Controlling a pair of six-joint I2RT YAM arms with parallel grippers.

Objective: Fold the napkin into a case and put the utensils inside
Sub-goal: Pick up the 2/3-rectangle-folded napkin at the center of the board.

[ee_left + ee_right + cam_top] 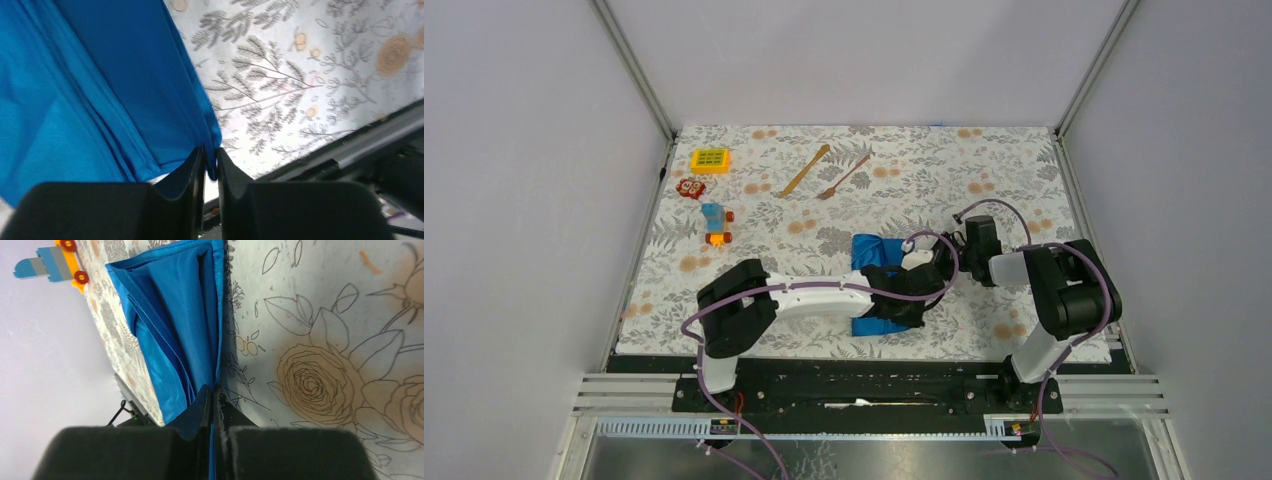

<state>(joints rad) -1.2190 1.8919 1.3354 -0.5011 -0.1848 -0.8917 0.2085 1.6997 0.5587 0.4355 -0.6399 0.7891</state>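
the napkin (871, 250) lies in loose folded layers on the table (1024, 170), toward the near edge and between the two arms. the left gripper (210, 162) is slightly open around one edge of it, and the right gripper (214, 397) is clamped tight on another edge. the fork (845, 176) and knife (804, 171) lie near each other without touching at the far side, well apart from the napkin.
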